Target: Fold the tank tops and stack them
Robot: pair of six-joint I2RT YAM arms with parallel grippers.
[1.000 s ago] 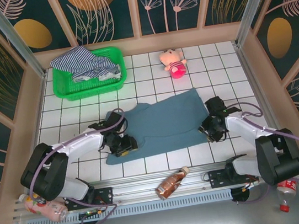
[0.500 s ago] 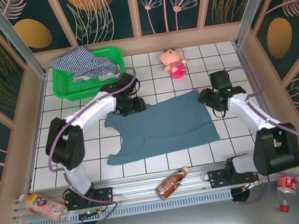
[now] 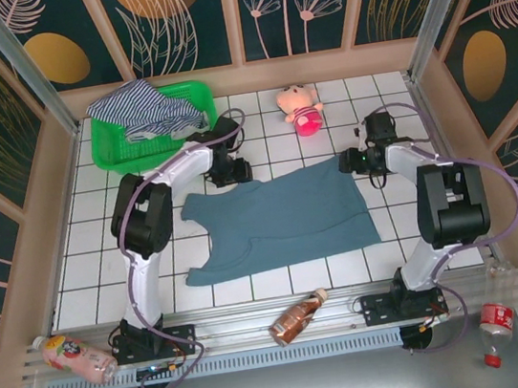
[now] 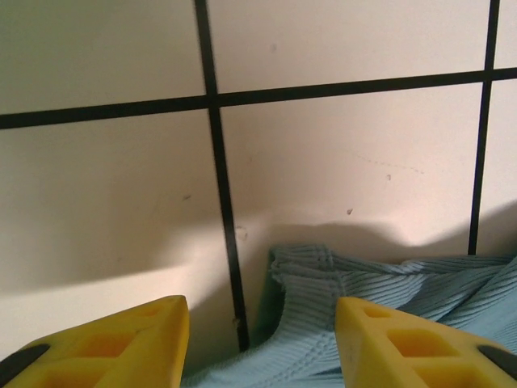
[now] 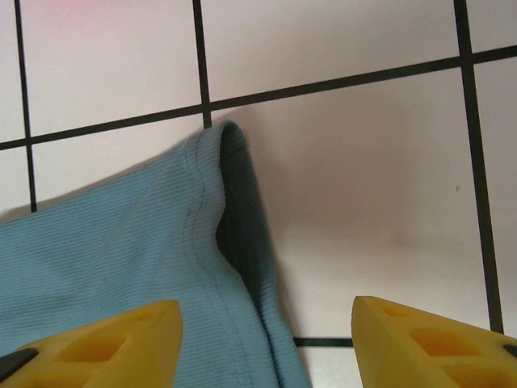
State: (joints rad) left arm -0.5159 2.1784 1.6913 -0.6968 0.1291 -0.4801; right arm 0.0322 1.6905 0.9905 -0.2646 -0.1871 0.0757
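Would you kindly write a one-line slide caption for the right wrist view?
Open right hand above a corner of the teal tank top on the tiled table.

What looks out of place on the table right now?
The striped tank top hangs half out of the green basket, draped over its far-left rim instead of lying inside. A brown bottle lies tipped on its side on the front rail.

A tank top (image 3: 287, 219) lies spread mid-counter (image 3: 409, 231), with the left tool (image 3: 234, 171) at its far edge and the right tool (image 3: 347, 162) at its far right. Behind it, a second tank top (image 3: 146, 109) sits heaped in a basket (image 3: 162, 156), with a doll (image 3: 300, 109) to the basket's right.
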